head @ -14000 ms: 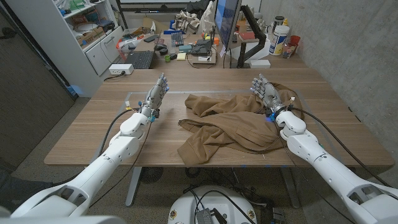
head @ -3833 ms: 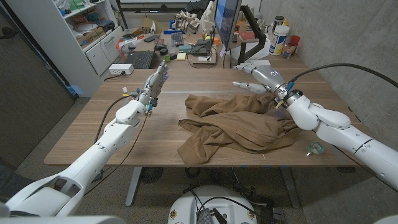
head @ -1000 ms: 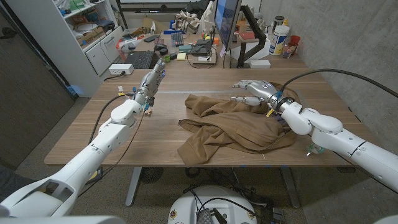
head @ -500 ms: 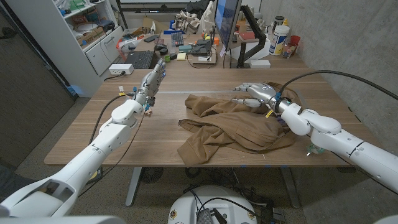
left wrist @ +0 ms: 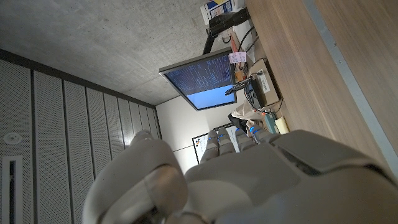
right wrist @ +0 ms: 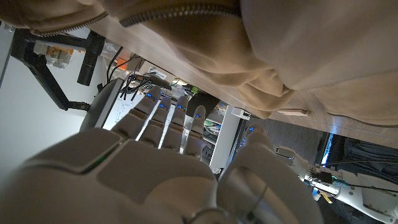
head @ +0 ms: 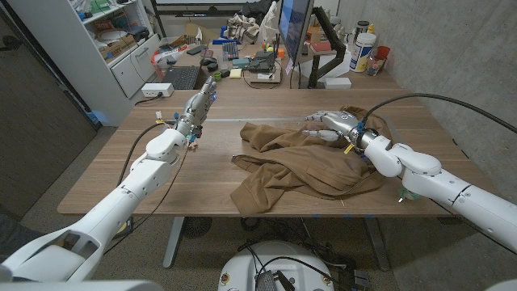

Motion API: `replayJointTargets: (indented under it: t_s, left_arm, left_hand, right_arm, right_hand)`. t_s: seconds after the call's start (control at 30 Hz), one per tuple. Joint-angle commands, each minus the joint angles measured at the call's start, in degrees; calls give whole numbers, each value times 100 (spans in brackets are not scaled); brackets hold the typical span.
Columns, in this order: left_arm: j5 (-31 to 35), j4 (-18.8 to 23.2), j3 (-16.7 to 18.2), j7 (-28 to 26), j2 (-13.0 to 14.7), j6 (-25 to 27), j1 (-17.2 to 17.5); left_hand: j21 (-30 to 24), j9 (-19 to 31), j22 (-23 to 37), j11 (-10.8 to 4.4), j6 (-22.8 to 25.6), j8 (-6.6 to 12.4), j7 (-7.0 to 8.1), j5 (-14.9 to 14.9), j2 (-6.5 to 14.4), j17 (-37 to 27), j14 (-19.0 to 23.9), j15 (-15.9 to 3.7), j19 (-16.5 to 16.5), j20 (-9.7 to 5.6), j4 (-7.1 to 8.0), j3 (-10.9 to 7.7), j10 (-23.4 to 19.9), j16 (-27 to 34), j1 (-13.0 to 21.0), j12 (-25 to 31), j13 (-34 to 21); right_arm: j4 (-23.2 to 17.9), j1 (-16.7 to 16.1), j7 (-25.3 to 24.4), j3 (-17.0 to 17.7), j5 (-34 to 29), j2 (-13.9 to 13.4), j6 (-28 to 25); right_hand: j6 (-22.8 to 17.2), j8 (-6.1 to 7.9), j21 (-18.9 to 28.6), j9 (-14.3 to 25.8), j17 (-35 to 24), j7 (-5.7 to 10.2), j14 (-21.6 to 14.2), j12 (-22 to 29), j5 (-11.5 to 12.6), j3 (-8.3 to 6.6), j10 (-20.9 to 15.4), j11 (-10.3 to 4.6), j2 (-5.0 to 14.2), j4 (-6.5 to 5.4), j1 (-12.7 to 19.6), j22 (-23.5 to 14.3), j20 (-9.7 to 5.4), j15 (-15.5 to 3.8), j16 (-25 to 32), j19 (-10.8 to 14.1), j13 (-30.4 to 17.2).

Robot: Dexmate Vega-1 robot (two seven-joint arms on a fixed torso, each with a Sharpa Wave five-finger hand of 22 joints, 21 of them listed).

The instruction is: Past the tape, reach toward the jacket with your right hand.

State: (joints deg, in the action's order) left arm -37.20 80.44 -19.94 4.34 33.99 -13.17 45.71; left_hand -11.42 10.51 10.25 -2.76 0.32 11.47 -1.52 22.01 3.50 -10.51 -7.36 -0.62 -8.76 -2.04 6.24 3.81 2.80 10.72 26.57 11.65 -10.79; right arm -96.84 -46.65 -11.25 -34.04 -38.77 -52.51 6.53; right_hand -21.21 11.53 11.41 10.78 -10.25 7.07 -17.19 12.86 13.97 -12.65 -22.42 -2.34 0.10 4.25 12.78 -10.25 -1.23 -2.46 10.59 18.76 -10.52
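Over the jacket (head: 303, 162), the right hand (head: 327, 124) hovers spread, fingertips hard to separate from cloth.

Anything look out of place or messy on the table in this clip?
Only the brown jacket: it lies crumpled in a heap, one flap reaching the wooden table's near edge. The right robot hand hovers at its far side. Nothing looks spilled or damaged.

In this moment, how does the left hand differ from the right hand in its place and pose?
The left hand is over bare wood, apart from the jacket; the right hand is at the jacket's far edge, over the cloth. The left hand's fingers point toward the table's far side; the right hand's fingers point across the table, toward the left arm's side. Both hands hold nothing, with fingers stretched out.
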Motion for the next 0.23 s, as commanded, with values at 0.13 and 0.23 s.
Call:
replayJointTargets:
  t_s: [0.13, 0.23]
  left_arm:
    - [4, -193, -91, 121, -115, -48, -167]
    - [9, -219, -92, 132, -138, -93, -176]
  left_hand:
    - [1, 20, 26, -23, 69, 16, -36, -3, 74, -15, -50, 25, -44, 6, 7, 14, 48, 1, 23, -4, -10]
    - [2, 20, 26, -11, 74, 16, -38, -4, 80, -14, -50, 20, -48, 10, 5, 14, 50, 2, 29, -5, -10]
  right_arm:
    - [68, 24, 0, -47, 84, -17, -70]
    - [40, 1, -17, -37, 81, -47, -84]
  right_hand:
    - [-33, 13, -18, 23, -25, 17, -59, -23, 22, 4, -22, 42, 46, 12, 42, -27, 3, -56, 26, -21, -13]
    - [-35, 12, -18, 23, -24, 16, -64, -22, 22, 3, -28, 51, 51, 12, 44, -27, -1, -65, 27, -21, -13]
